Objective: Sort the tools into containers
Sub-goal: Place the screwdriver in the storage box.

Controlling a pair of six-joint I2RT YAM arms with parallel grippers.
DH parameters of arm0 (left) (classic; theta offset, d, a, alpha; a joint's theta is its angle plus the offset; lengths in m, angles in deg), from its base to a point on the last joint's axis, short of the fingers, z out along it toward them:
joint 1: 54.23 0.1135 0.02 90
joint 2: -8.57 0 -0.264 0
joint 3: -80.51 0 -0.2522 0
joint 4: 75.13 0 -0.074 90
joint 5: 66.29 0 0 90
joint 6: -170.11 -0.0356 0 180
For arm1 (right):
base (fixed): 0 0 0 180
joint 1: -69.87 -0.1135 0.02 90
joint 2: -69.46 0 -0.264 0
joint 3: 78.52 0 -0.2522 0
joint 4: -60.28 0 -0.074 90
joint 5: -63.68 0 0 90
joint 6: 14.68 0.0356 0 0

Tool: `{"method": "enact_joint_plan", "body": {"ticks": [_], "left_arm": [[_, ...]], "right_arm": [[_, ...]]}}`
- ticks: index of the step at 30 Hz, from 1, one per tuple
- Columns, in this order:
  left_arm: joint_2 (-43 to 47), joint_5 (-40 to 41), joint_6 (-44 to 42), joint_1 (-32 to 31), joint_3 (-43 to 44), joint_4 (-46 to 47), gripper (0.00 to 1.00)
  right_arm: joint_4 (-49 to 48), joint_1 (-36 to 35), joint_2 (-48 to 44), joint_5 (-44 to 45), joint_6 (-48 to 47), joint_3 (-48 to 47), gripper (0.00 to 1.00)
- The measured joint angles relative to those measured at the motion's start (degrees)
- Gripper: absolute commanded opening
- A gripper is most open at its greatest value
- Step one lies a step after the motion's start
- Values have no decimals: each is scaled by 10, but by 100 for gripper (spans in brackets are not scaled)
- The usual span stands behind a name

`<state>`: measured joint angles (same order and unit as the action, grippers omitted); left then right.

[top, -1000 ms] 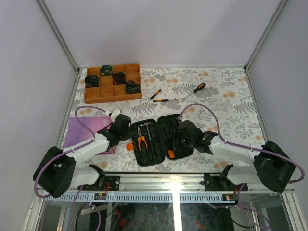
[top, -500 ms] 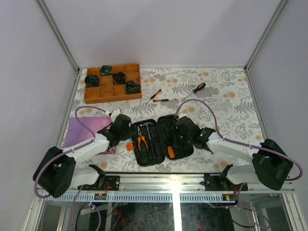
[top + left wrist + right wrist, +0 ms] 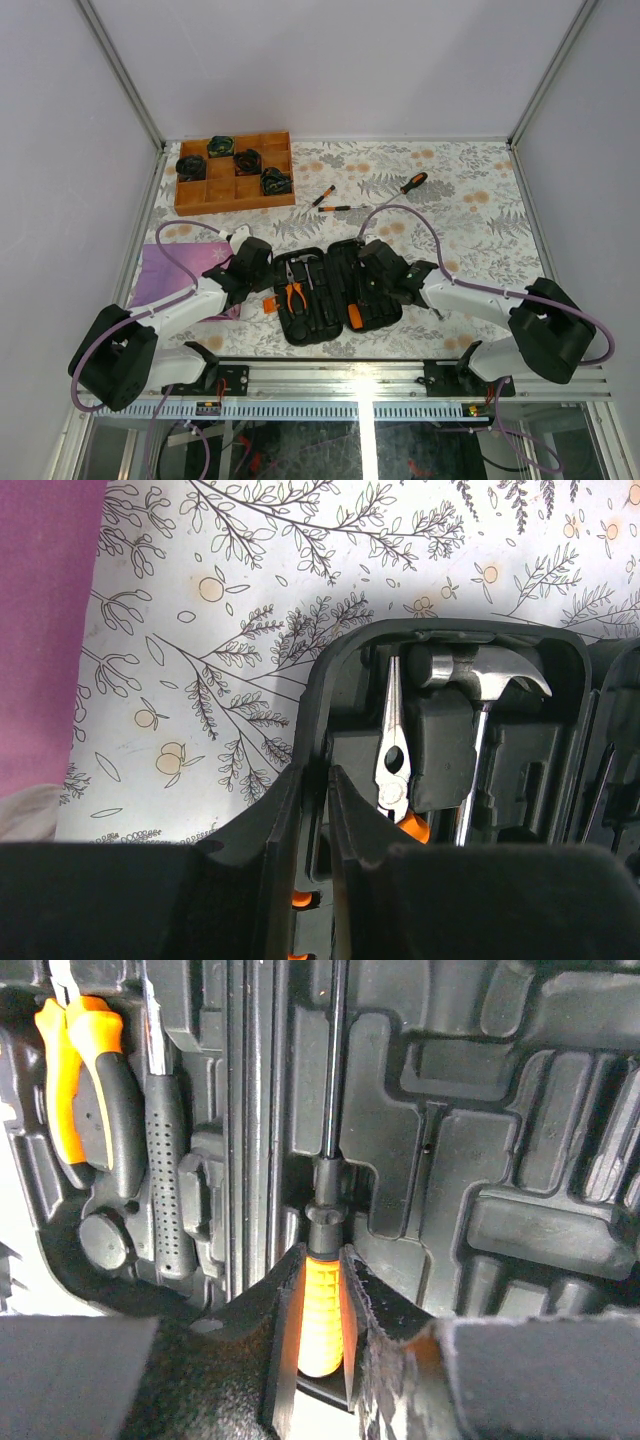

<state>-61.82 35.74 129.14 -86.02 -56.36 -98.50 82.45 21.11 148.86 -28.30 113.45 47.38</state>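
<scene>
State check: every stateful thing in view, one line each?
Black hard tool case: open, lying flat.
Orange-handled pliers: jaws closed, seated in case.
Black-handled steel hammer: seated in case.
Orange-handled screwdriver: in case slot, gripped.
Three loose screwdrivers: lying outside case.
Left gripper: shut on case rim.
Right gripper: shut on screwdriver handle.

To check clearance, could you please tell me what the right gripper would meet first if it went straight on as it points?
Probably the moulded insert of the tool case, beneath the orange-handled screwdriver between its fingers; depth is unclear.
</scene>
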Motion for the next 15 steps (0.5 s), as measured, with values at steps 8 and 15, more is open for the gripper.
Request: {"method": "enact_joint_plan", "body": {"ticks": [8,15], "left_arm": [[0,0,0,0,0,0,13],[0,0,0,0,0,0,12]], "right_arm": [[-1,0,25,-7,-5,-3,24],[4,0,52,-18,-12,-21,21]]}}
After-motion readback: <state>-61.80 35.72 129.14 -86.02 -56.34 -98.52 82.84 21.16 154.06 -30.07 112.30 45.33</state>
